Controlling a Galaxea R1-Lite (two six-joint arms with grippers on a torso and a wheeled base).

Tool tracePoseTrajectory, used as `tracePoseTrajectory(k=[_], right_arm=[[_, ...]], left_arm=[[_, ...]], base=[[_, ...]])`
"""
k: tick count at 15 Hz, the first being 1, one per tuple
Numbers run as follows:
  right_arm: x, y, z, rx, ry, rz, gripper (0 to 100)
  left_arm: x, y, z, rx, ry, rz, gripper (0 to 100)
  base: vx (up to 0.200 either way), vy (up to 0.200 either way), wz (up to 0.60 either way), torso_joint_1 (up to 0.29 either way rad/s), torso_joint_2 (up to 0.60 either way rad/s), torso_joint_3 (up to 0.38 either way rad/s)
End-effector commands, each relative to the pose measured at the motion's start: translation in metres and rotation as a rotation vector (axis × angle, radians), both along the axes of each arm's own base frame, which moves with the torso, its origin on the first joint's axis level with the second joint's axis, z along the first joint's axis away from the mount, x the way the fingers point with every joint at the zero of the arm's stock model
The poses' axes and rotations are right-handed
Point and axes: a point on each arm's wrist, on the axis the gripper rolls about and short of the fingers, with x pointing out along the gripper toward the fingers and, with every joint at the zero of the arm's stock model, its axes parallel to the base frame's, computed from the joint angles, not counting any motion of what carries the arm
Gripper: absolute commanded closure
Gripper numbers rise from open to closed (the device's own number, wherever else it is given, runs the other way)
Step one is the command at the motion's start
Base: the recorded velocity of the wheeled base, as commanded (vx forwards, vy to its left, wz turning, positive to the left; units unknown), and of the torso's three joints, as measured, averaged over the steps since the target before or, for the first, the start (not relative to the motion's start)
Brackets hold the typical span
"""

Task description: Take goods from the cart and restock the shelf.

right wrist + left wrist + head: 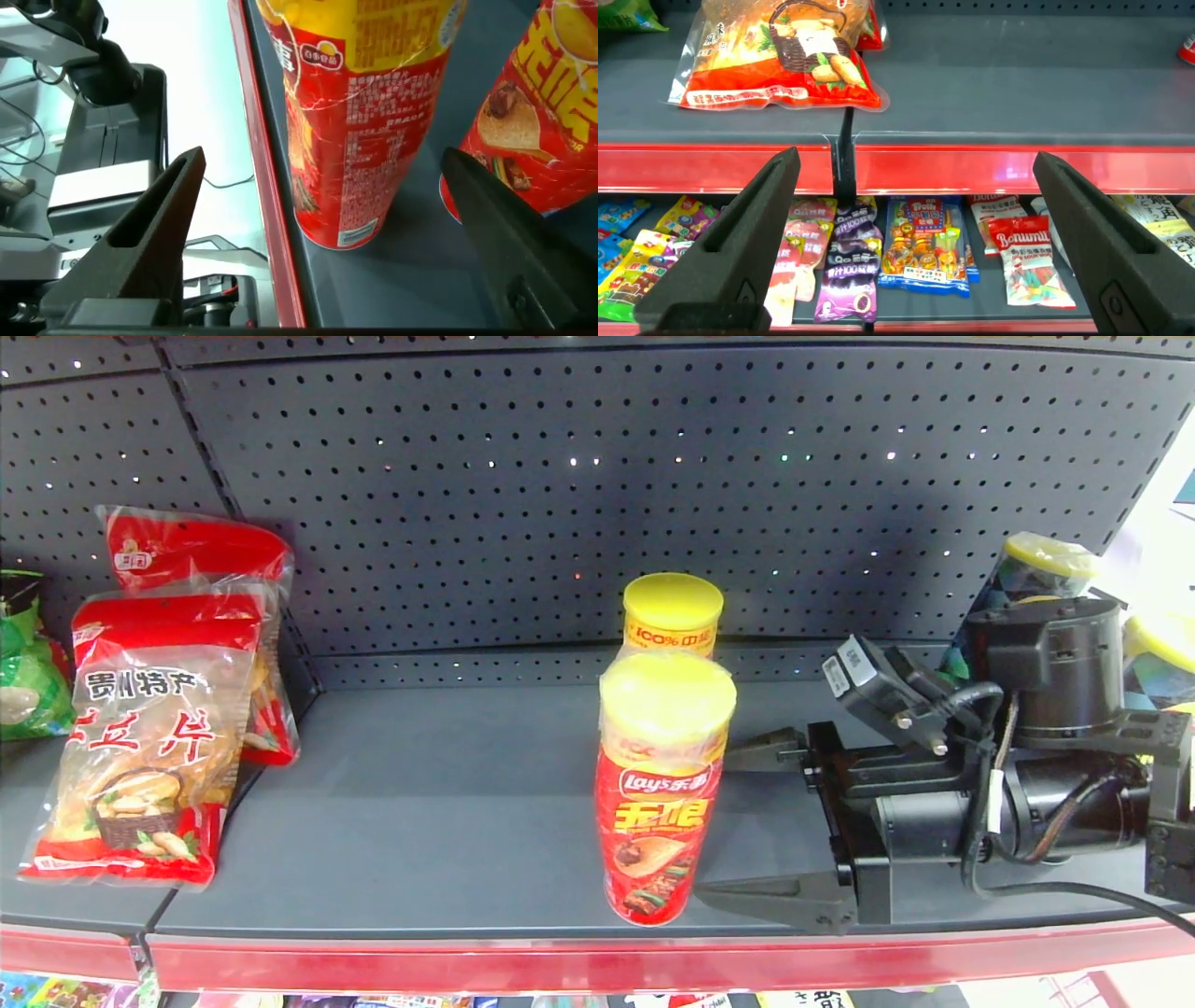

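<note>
Cans of chips stand in a short file on the shelf (pixel 420 803). The front can (pixel 663 784) is upright near the red shelf edge (pixel 560 961), and the rear can (pixel 670 611) is at its 12 o'clock against the pegboard, so both stand one behind the other. The right tool (pixel 712 824) lies level at 3 o'clock of the front can, released, with one finger on each side of the can's lower half and neither visibly pressing it. The can bears its own weight on the shelf, so I judge this one placed. Any pull-back should run straight toward 3 o'clock, because a tall, narrow can this close to the edge tips easily. Bags of potato slices lean at 9 o'clock, well apart from the cans. The left tool (pixel 917 157) hangs spread and empty in front of the shelf edge below those bags, out of the way, with candy packets (pixel 924 247) on the lower shelf beyond it.
</note>
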Motion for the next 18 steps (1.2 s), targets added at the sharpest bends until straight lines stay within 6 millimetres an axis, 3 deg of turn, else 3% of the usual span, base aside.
tracePoseTrajectory(k=[1,18], right_arm=[[-0.003,0.001,0.001,0.002,-0.004,0.01,0],[-0.013,0.003,-0.007,-0.016,0.021,0.038,0]], left_arm=[[0.0,0.0,0.0,0.0,0.001,0.0,0],[0.0,0.0,0.0,0.0,0.001,0.0,0]], base=[[0.0,0.0,0.0,0.0,0.0,0.0],[0.0,0.0,0.0,0.0,0.0,0.0]])
